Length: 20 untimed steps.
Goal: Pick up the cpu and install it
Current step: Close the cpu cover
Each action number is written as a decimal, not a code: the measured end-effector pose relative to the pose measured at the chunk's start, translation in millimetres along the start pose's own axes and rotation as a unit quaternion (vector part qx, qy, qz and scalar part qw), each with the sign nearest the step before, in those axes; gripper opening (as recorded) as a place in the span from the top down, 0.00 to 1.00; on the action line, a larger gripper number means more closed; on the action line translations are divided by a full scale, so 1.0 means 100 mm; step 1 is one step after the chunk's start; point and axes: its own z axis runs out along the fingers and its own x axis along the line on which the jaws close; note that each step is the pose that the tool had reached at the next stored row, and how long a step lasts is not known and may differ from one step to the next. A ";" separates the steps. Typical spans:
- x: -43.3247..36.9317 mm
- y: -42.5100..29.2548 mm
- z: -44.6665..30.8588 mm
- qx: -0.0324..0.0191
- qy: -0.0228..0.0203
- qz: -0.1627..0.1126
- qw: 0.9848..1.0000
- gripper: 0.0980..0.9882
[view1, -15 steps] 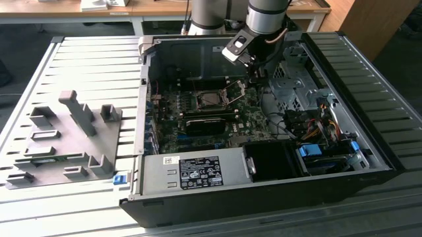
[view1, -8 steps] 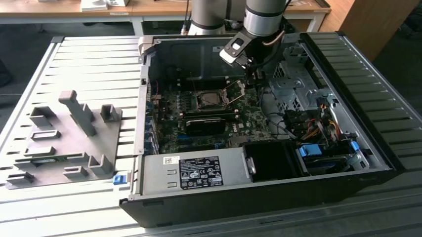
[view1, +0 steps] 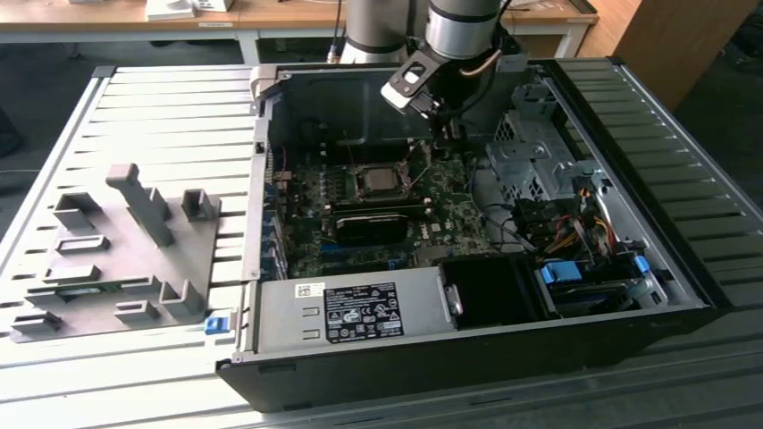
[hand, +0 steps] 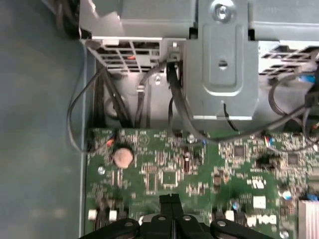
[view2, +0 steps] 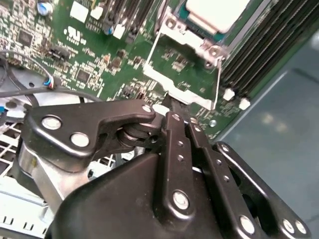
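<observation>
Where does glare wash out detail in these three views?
Exterior view: the table slats glare white toward its left. Second wrist view: the cpu top is washed nearly white. First wrist view: no harsh glare, the bracket just bright.

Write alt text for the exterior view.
The arm's pincer hangs inside an open computer case, over the green motherboard, to the exterior view's right of the cpu seated in its socket. A grey holder plate lies on the slatted table outside.
</observation>
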 end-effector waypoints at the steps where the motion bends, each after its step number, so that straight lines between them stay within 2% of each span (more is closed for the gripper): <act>1: 0.000 -0.021 -0.006 0.000 0.000 0.000 1.000 0.99; 3: 0.000 -0.088 -0.008 0.000 0.000 0.000 1.000 0.99; 9: -0.002 -0.361 -0.004 0.000 0.001 0.000 1.000 0.99; 11: -0.002 -0.412 0.022 0.000 0.001 -0.001 1.000 0.99; 16: -0.013 -0.482 0.111 0.000 0.001 -0.002 1.000 0.99; 20: -0.018 -0.651 0.174 0.000 0.001 -0.003 1.000 0.99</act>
